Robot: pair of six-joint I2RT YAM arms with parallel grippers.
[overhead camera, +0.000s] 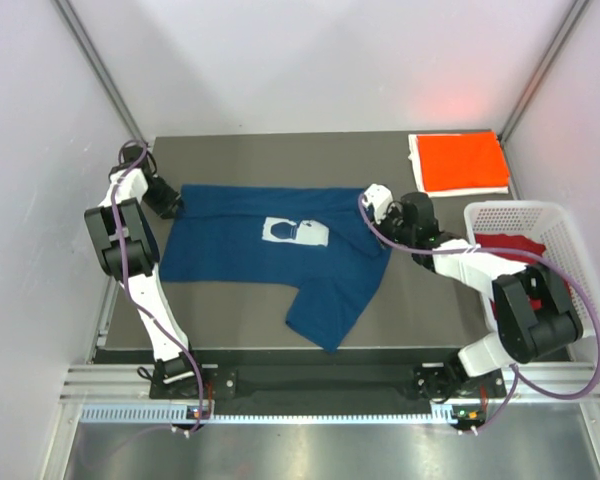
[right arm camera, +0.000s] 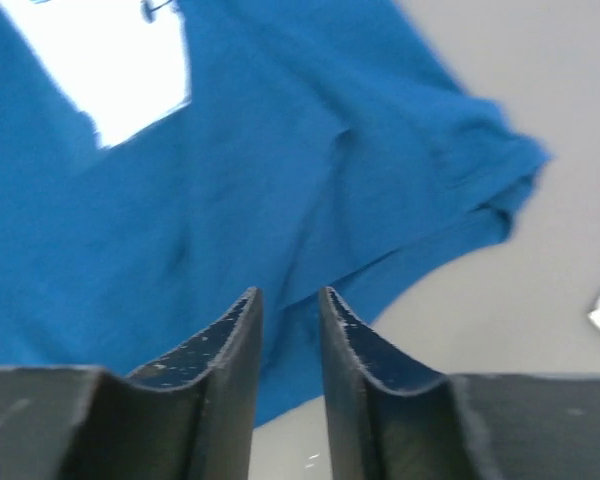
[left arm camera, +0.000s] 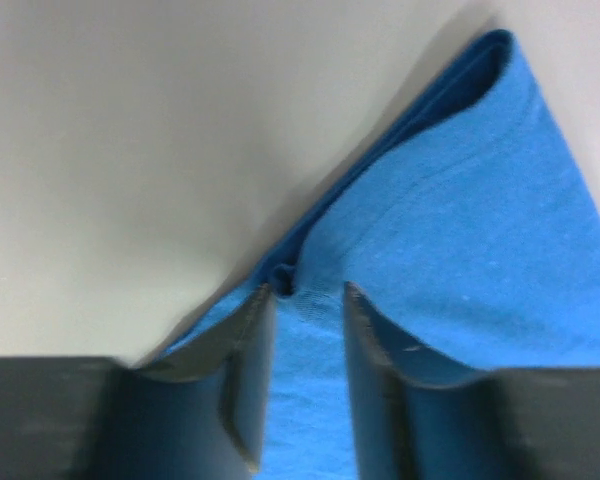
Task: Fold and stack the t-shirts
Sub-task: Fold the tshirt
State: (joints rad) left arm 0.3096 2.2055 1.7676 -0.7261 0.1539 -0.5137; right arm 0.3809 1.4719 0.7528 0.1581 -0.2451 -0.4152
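Rightward, red t-shirt [overhead camera: 521, 246] in basket [overhead camera: 515, 207], left gripper [left arm camera: 308, 293], right gripper [right arm camera: 288, 294] narrowly open over navy t-shirt [overhead camera: 245, 262]

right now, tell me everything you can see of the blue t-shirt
The blue t-shirt is soft knit cloth, lying mostly flat across the dark table, white chest print facing up. One part trails toward the near edge. The left gripper is open at its doubled-over edge at the left end; the right gripper sits over the right end, slightly open.
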